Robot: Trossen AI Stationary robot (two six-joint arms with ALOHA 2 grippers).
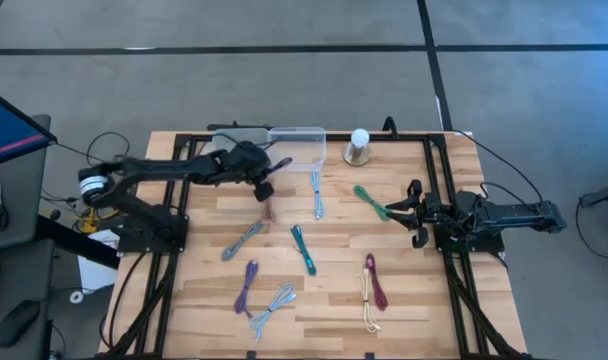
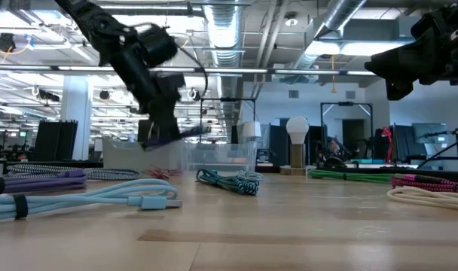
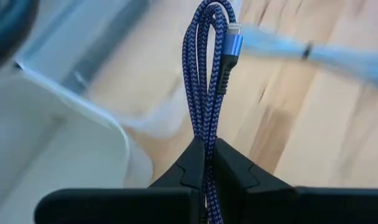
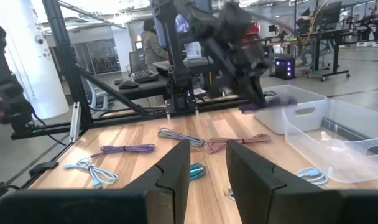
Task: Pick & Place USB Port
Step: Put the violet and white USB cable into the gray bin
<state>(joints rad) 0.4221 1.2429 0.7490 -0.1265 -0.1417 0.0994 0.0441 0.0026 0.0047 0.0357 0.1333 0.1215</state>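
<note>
At the near edge of the wooden table [image 1: 404, 290], bundled cables lie scattered: a light blue one [image 1: 272, 308] and a purple one [image 1: 246, 285] at about seven o'clock, a cream one [image 1: 365, 301] touching a maroon one [image 1: 375, 281] at five o'clock. Toward the middle, a teal cable [image 1: 303, 248] and a grey one [image 1: 242, 241]. Out at three o'clock the right gripper [image 1: 415, 213] hangs above the table edge, fingers parted with nothing between them, a green cable [image 1: 370, 201] just beside it. Up at eleven o'clock the left gripper [image 1: 267, 180] is clamped on a dark blue braided cable [image 3: 207, 93], lifted clear of the wood, right beside the clear bin [image 1: 298, 143]. A white tray [image 1: 234, 136] touches that bin, and a bulb on a stand [image 1: 359, 146] stands at twelve o'clock. Beyond, an open workshop: ducts overhead, desks, a person seated far back. No readable writing anywhere.
</note>
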